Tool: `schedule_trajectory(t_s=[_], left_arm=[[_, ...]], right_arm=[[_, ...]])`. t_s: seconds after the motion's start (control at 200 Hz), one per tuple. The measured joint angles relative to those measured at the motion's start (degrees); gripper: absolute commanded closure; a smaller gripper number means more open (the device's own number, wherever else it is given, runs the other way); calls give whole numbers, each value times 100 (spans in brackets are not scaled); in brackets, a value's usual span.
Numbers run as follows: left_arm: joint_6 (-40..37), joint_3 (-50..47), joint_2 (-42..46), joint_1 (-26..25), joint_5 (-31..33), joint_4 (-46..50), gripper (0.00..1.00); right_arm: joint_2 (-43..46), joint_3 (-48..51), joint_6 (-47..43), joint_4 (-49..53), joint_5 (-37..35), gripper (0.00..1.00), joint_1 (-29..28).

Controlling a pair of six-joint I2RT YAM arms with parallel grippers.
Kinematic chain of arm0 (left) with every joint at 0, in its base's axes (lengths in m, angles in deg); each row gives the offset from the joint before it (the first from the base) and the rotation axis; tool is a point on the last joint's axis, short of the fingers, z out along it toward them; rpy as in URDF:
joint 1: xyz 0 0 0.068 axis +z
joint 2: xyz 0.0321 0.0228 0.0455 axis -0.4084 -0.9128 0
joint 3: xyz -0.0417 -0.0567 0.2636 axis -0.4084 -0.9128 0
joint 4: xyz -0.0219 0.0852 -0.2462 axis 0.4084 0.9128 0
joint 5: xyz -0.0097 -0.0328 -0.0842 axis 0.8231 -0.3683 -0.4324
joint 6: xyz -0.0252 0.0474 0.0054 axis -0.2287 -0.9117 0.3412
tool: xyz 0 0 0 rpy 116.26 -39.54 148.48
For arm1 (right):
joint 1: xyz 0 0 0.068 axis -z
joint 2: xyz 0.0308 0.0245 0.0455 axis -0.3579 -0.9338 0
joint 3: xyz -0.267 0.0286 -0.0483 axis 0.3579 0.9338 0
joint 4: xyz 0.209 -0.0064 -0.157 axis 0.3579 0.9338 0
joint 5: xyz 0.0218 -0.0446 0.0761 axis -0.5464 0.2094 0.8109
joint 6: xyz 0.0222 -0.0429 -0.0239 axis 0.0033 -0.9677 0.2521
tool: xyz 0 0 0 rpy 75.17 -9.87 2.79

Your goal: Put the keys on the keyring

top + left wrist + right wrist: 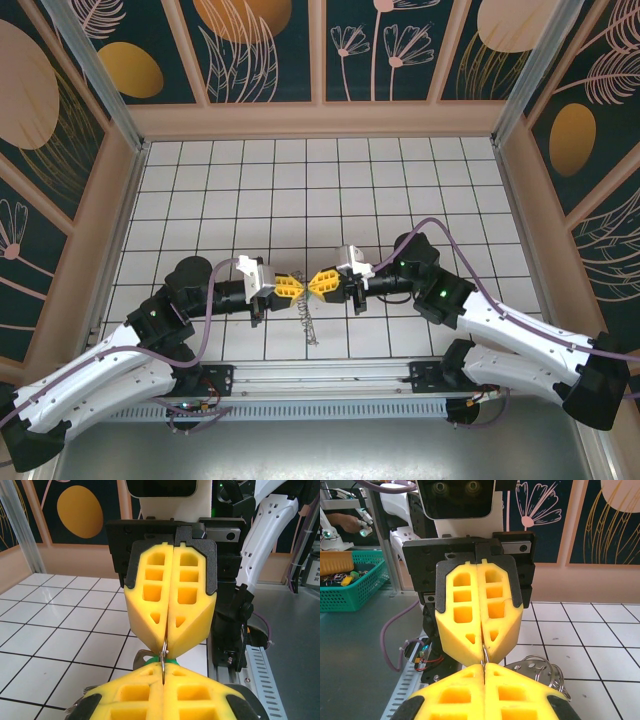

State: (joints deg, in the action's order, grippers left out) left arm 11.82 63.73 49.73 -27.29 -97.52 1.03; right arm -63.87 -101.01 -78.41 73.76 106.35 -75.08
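Left gripper (162, 677) closed, tip to tip with right gripper (166, 641), also closed, both pinching thin wire of keyring (539, 668), green key (170, 660) at left tips, keyring loops hanging below jaws

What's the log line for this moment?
left gripper shut on keyring | right gripper shut on keyring | tips meeting | green key at pinch

I can read no text, number or brand anywhere. What looks like a small white label (313, 572) sits at the right edge of my left wrist view, its print too blurred to make out. The wall panels (265, 50) carry drawn flowers and leaves.
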Motion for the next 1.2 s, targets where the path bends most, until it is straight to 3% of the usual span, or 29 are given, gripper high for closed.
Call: schedule_trajectory(t_s=[1.201], left_arm=[[0,11,2,2,20,57,100]], right_arm=[[-52,-42,2,-4,-87,100,-72]])
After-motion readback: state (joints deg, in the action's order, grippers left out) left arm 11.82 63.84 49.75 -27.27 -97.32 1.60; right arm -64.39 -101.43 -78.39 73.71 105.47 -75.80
